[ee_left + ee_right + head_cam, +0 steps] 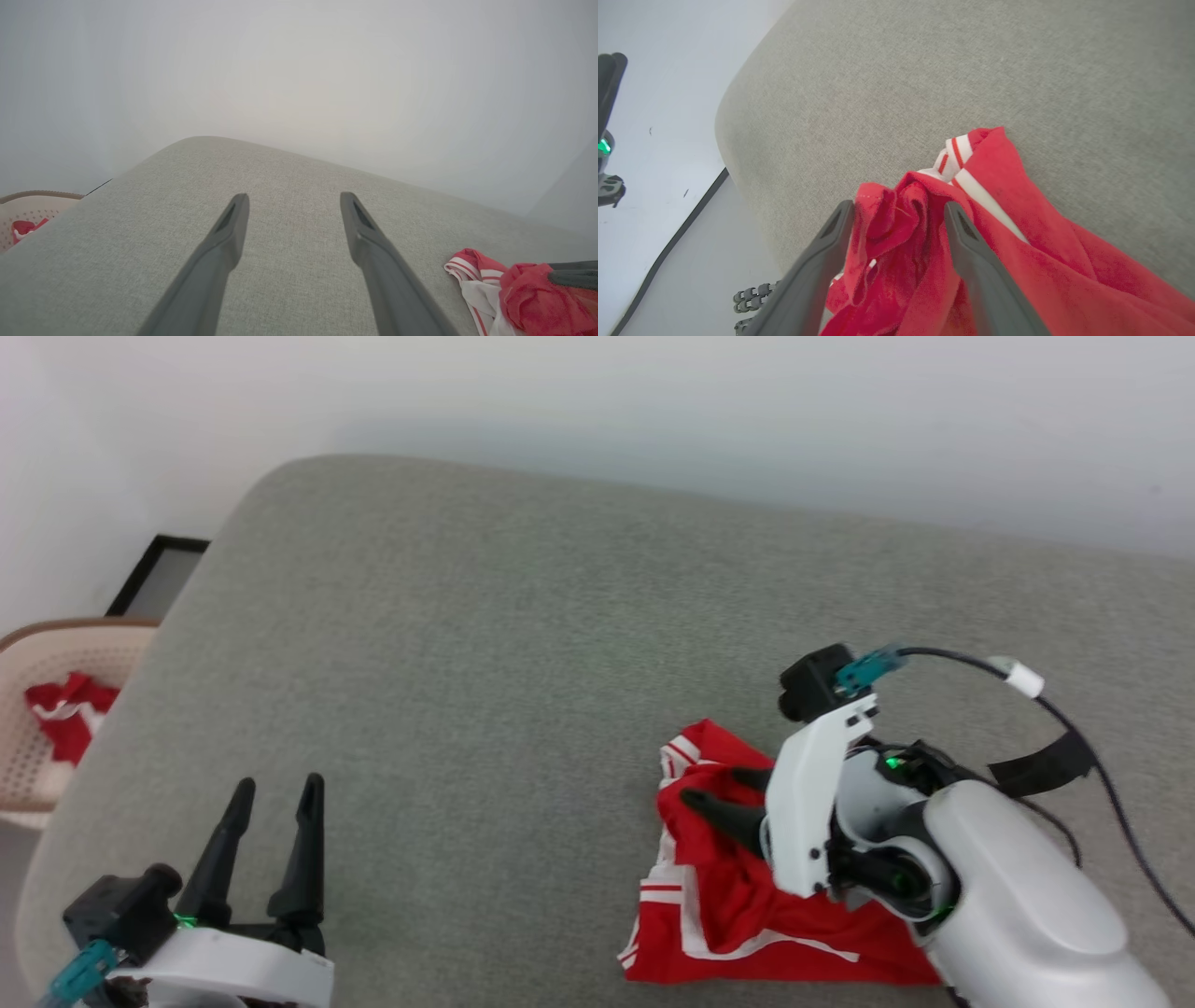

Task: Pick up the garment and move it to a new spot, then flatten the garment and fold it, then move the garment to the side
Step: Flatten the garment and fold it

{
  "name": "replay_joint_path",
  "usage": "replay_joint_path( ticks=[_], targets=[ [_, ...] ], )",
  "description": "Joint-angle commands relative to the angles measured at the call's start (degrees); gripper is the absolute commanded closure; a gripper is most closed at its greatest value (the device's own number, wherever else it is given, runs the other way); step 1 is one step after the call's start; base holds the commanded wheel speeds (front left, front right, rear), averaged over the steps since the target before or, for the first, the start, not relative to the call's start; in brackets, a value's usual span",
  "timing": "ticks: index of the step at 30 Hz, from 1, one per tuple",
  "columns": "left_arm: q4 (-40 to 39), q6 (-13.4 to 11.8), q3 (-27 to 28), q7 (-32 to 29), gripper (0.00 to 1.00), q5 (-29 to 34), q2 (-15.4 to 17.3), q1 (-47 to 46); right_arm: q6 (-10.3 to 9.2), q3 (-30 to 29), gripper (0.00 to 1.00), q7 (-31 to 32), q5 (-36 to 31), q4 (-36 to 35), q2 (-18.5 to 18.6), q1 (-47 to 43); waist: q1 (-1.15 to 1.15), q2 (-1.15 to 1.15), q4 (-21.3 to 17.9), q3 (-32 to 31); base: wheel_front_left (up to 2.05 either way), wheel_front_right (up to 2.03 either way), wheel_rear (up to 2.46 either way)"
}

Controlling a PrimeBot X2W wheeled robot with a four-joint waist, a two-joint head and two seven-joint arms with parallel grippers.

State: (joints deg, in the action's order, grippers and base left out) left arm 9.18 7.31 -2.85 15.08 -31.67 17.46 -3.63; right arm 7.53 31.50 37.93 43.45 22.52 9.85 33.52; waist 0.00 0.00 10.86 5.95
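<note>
Across the grey cushion (485, 644) we saw open room from its rounded far-left corner to the pale wall (653, 401) behind. The shirt (738, 905) lay crumpled near the front edge on the right. Our right hand (711, 784) was on it, fingers wide, a red fold bunched between them. Our left hand (280, 782) hovered wide and empty at front left, with a basket (37, 644) beyond that edge.
</note>
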Motion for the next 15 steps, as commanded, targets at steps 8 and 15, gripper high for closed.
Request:
replay_joint_path(
  ticks=[8,15],
  targets=[
    [-1.11,0.12,1.68,0.06,0.00,0.85,1.00,1.74,-0.10,-1.96,0.00,-6.54,0.74,-7.22,6.82,-1.49,0.00,0.00,-4.75,-1.42,0.00,0.00,0.00],
    [-1.46,0.12,2.78,0.06,0.00,1.17,2.00,2.79,-0.10,-7.14,0.00,-14.51,0.78,-10.71,11.91,-6.00,0.00,0.00,-8.36,-2.38,0.00,0.00,0.00]
  ],
)
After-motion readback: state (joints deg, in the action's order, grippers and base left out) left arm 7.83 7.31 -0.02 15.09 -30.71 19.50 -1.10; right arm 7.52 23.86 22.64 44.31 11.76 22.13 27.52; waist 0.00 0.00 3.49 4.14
